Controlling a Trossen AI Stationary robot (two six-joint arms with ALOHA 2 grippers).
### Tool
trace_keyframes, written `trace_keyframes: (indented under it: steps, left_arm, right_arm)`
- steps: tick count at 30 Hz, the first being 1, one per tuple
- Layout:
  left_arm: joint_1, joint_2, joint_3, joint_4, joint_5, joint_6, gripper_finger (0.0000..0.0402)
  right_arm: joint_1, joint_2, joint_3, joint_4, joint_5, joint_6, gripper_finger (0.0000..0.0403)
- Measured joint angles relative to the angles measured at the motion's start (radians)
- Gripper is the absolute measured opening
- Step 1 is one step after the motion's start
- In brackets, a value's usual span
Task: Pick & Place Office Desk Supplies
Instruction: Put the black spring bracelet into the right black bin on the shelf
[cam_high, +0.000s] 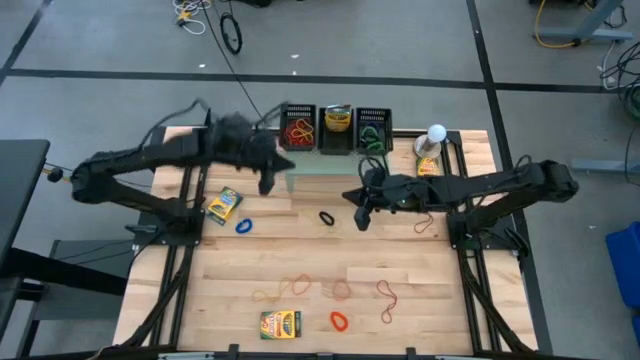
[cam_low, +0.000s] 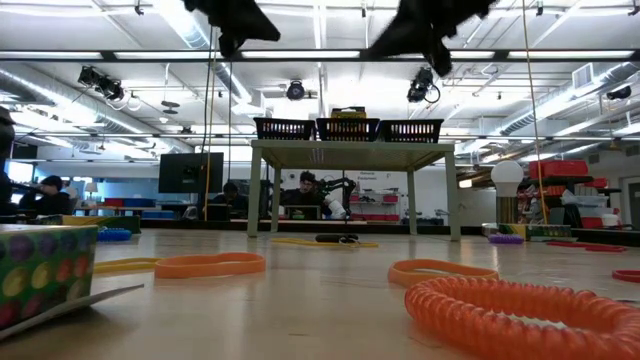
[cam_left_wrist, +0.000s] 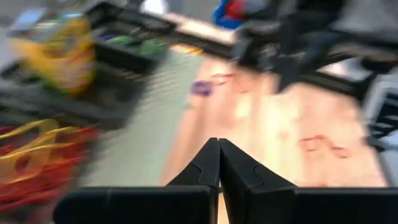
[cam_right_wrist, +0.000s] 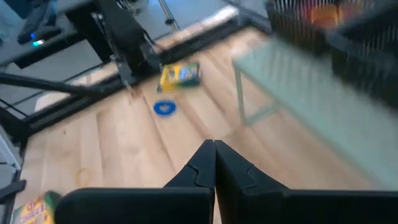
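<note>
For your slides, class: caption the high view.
Both arms hover, each gripper shut, over scattered bands and boxes.

Legible text: none. The yellow-and-green printed box (cam_high: 281, 324) near the table's (cam_high: 420, 300) front edge and the second box (cam_high: 224, 205) toward its left edge carry printing, but no word, brand or number on either can be read.

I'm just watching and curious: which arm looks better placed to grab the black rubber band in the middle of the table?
Probably the right. Its shut, empty right gripper hangs just beside the black rubber band. The left gripper, also shut and empty, sits farther back near the pale green stand holding the baskets.
</note>
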Motion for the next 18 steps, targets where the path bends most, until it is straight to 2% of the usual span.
trace_keyframes:
  steps: [4, 6, 13, 18]
  left_arm:
    - [-0.109, -0.1, -0.243, 0.292, -0.007, -0.086, 0.0008]
    - [-0.158, -0.142, -0.337, 0.388, -0.026, -0.144, 0.0008]
    - [-0.283, -0.245, -0.568, 0.434, -0.215, -0.254, 0.0008]
    - [-0.309, -0.259, -0.655, 0.526, -0.275, -0.305, 0.0008]
  right_arm:
    - [0.043, -0.018, -0.107, 0.064, -0.001, 0.125, 0.0003]
    - [0.066, -0.019, -0.127, 0.047, -0.003, 0.188, 0.0002]
    - [0.125, -0.007, -0.128, -0.084, -0.001, 0.342, 0.0002]
    - [0.12, 0.11, -0.127, -0.043, -0.005, 0.464, 0.0005]
